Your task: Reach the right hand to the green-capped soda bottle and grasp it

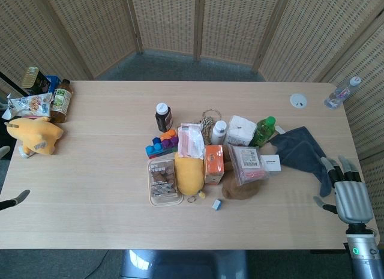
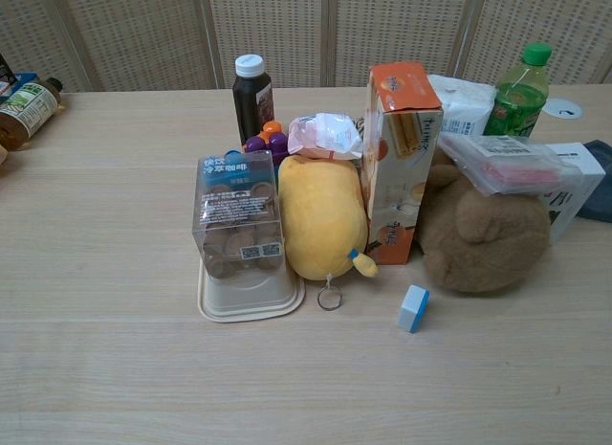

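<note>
The green-capped soda bottle (image 1: 263, 131) stands upright at the right end of the central clutter, beside a white tissue pack (image 1: 241, 130); in the chest view the bottle (image 2: 517, 90) rises at the far right behind that pack. My right hand (image 1: 348, 192) hovers at the table's front right corner, fingers spread and empty, well to the right of and nearer than the bottle. Only two fingertips of my left hand (image 1: 18, 199) show at the left edge. Neither hand appears in the chest view.
A dark blue cloth (image 1: 303, 150) lies between my right hand and the bottle. A bagged red pack (image 1: 247, 163), white box (image 1: 271, 164), brown plush (image 1: 241, 187) and orange carton (image 1: 213, 163) crowd the bottle's near side. A clear water bottle (image 1: 339, 94) lies far right.
</note>
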